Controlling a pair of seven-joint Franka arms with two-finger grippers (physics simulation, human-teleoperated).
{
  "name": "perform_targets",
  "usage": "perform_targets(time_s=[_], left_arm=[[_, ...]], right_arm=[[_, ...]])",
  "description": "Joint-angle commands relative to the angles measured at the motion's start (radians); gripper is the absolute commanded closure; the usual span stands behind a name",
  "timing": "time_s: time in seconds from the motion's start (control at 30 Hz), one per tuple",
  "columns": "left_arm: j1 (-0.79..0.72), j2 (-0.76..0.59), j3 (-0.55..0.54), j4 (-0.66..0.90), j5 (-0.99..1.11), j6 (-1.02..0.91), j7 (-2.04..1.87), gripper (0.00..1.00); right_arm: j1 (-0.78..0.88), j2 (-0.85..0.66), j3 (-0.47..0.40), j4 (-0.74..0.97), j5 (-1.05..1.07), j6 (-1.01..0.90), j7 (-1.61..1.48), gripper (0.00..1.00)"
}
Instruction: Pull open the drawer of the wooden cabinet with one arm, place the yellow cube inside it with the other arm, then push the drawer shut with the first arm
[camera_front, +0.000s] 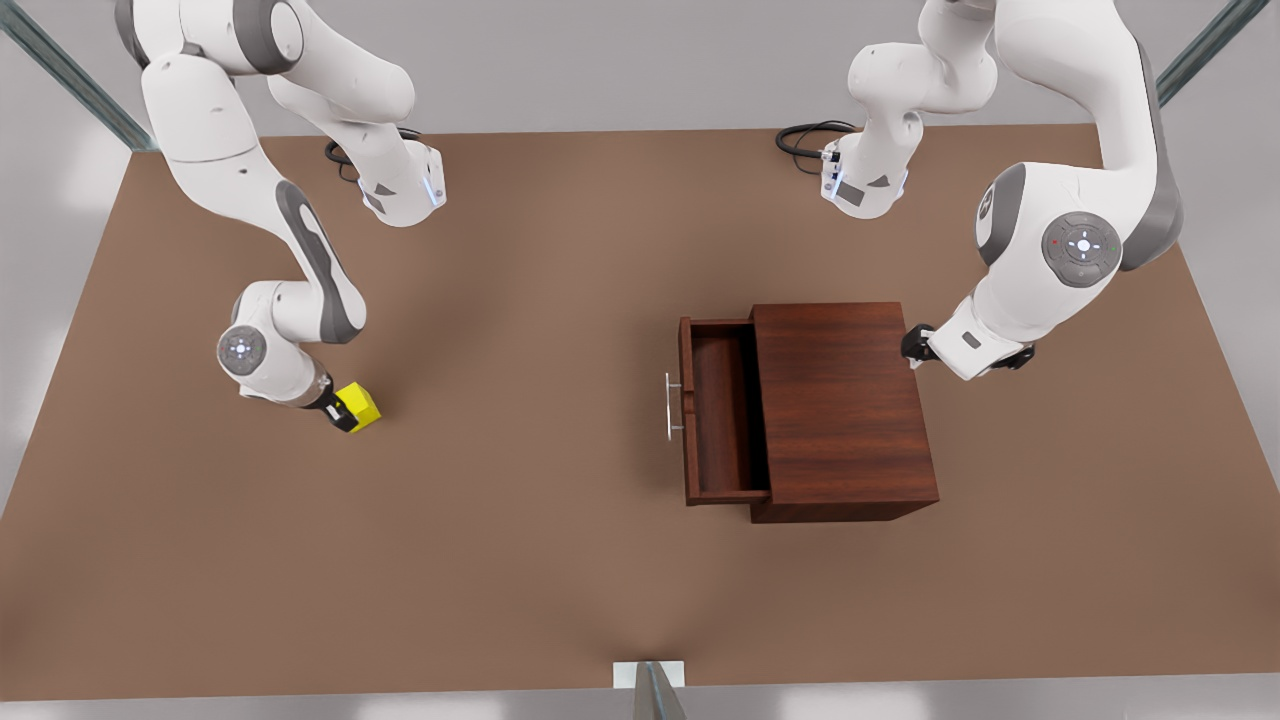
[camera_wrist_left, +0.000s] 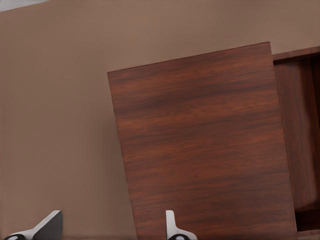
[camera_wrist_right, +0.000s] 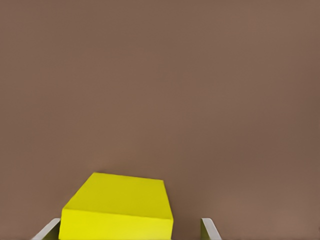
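The wooden cabinet (camera_front: 845, 410) stands on the front view's right, and its top (camera_wrist_left: 200, 145) also fills much of the left wrist view. Its drawer (camera_front: 718, 410) is pulled out toward the front view's left and is empty, with the silver handle (camera_front: 672, 405) at its front. My left gripper (camera_front: 912, 345) (camera_wrist_left: 112, 227) hangs open just past the cabinet's back corner, holding nothing. The yellow cube (camera_front: 359, 406) (camera_wrist_right: 117, 207) rests on the table at the front view's left. My right gripper (camera_front: 343, 413) (camera_wrist_right: 130, 231) is open around it, a fingertip (camera_wrist_right: 209, 230) on each side.
The brown table (camera_front: 520, 560) stretches wide between the cube and the drawer. Both arm bases and black cables (camera_front: 805, 135) sit at the far edge. A metal post (camera_front: 650, 690) stands at the near edge.
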Motion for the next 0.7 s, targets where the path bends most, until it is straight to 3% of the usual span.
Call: perform_targets(time_s=[0.0,0.23,0.3,0.37,0.57,0.67], left_arm=[[0.000,-0.001,0.000,0.000,0.001,-0.001,0.035,0.00],[0.000,-0.001,0.000,0.000,0.001,-0.001,0.032,0.00],[0.000,-0.001,0.000,0.000,0.001,-0.001,0.032,0.00],[0.000,-0.001,0.000,0.000,0.001,-0.001,0.032,0.00],[0.000,-0.001,0.000,0.000,0.001,-0.001,0.032,0.00],[0.001,-0.001,0.000,0.000,0.001,-0.001,0.032,0.00]], right_arm=[[0.000,0.012,0.000,0.002,-0.007,0.008,-0.002,0.00],[0.000,0.045,0.000,0.008,-0.008,0.056,0.002,0.01],[0.000,0.043,0.000,0.008,-0.008,0.054,0.011,0.28],[0.000,0.032,0.000,0.008,-0.008,0.050,0.002,0.47],[0.000,-0.035,0.005,0.022,0.007,-0.021,0.012,0.49],[0.002,-0.063,0.025,0.106,0.053,-0.162,0.020,0.49]])
